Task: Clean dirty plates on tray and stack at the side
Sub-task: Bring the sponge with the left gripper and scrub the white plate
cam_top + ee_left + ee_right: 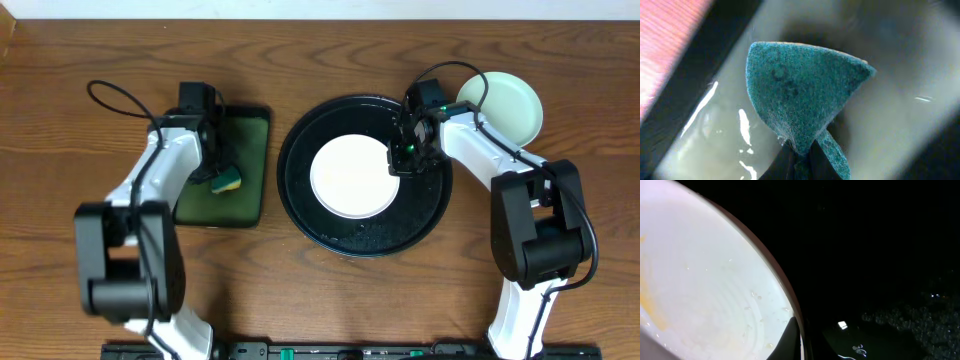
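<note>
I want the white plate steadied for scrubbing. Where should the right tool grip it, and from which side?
Pinch the white plate by its low raised rim on the side nearest the right tool, coming from the right. It lies flat in the middle of the black tray, so the rim is likely the only lip.

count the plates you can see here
2. A white plate sits on the black tray. A pale mint plate lies on the table, off the tray to its right. Others may be stacked under it, hidden.
</note>
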Controlling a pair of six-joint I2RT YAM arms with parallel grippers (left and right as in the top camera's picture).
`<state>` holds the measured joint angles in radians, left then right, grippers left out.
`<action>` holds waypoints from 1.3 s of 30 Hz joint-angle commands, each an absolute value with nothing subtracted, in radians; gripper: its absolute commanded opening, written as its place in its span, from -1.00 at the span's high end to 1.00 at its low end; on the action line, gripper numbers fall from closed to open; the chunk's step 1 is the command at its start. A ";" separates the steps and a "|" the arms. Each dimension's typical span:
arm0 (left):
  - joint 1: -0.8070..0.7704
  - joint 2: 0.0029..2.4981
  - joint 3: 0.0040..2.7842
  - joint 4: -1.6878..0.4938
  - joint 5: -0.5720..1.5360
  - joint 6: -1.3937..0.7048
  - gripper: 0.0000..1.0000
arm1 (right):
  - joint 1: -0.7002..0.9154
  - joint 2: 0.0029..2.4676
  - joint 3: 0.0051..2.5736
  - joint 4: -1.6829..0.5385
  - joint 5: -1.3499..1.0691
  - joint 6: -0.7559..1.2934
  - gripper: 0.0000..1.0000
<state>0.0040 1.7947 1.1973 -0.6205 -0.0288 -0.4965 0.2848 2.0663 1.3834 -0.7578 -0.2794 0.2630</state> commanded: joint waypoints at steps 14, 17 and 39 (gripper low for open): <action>-0.159 1.440 1.200 -0.603 0.243 -0.502 0.85 | 0.297 2.150 1.359 -0.735 -0.244 0.273 0.98; -0.255 1.499 1.198 -0.579 0.243 -0.508 0.85 | 0.297 2.150 1.359 -0.733 -0.244 0.273 0.97; -0.647 1.945 1.198 -0.379 -0.111 -0.587 0.85 | 0.297 2.150 1.359 -0.719 -0.244 0.276 0.97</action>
